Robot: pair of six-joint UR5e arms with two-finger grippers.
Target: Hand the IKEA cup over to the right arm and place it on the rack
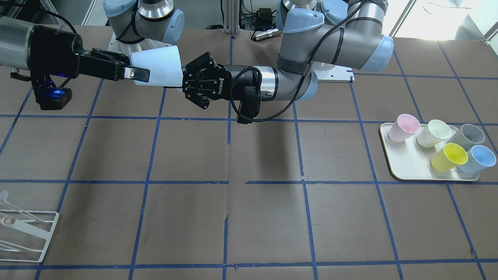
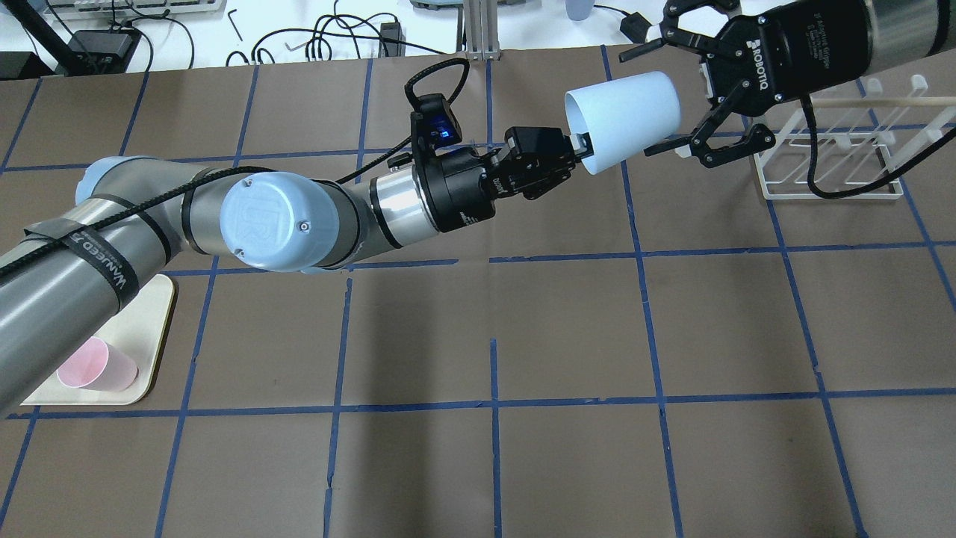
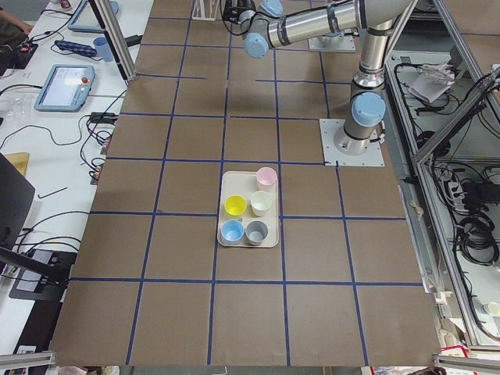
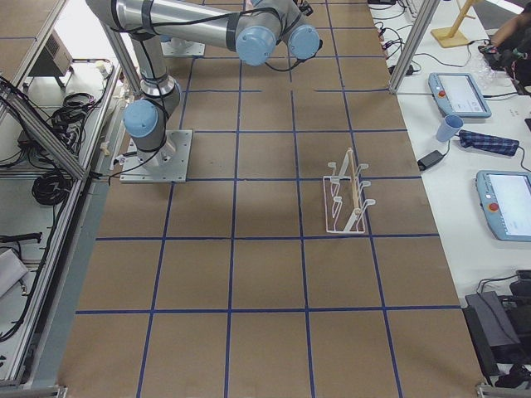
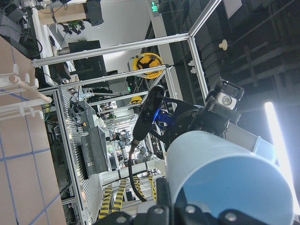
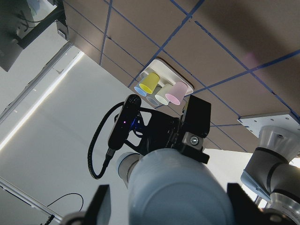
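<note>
The pale blue IKEA cup (image 2: 627, 116) hangs on its side in the air between both grippers, above the far middle of the table. My left gripper (image 2: 575, 149) is shut on its rim, one finger inside the mouth. My right gripper (image 2: 650, 101) is open, its fingers straddling the cup's narrow base end with gaps showing. In the front view the cup (image 1: 159, 68) lies between the right gripper (image 1: 136, 67) and the left gripper (image 1: 183, 79). The right wrist view shows the cup (image 6: 178, 187) between spread fingers. The white wire rack (image 2: 829, 196) stands on the table just beyond the right gripper.
A cream tray (image 1: 408, 175) on my left side holds a second pale blue cup (image 1: 478, 159), a yellow cup (image 1: 449, 157), a pink cup (image 1: 404, 127) and two others. The rack (image 1: 23, 229) sits near the table's far corner on my right.
</note>
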